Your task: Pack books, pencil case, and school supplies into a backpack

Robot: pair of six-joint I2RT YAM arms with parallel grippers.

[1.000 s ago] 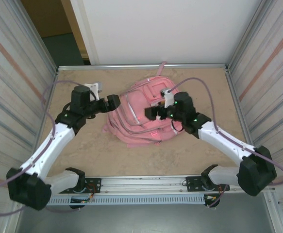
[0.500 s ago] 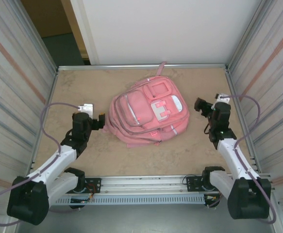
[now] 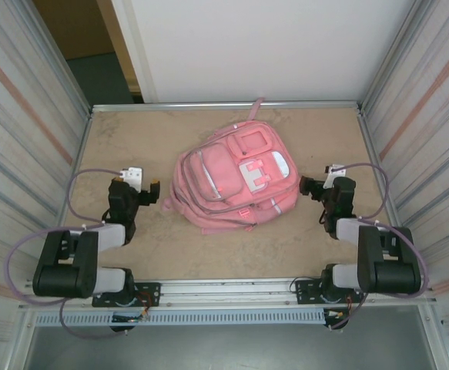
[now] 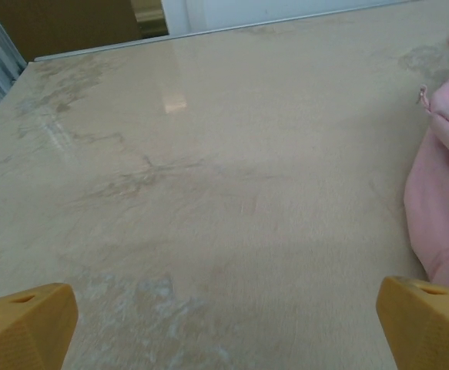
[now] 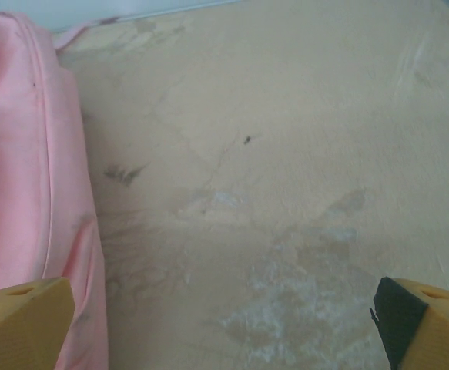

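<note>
The pink backpack lies flat in the middle of the table, front pockets and white-grey patch up, its zips drawn. Its edge reaches the right side of the left wrist view and the left side of the right wrist view. My left gripper rests low just left of the backpack, open and empty. My right gripper rests low just right of it, also open and empty. The books, pencil case and school supplies are hidden or out of view.
The tan tabletop is ringed by a metal rim, with striped walls left and right and a white panel behind. Both arms are folded back near their bases at the near rail. A pink strap reaches the far edge.
Both arms have pulled back from above the backpack and folded down toward the near edge, one on each side. The backpack has stayed in place.
</note>
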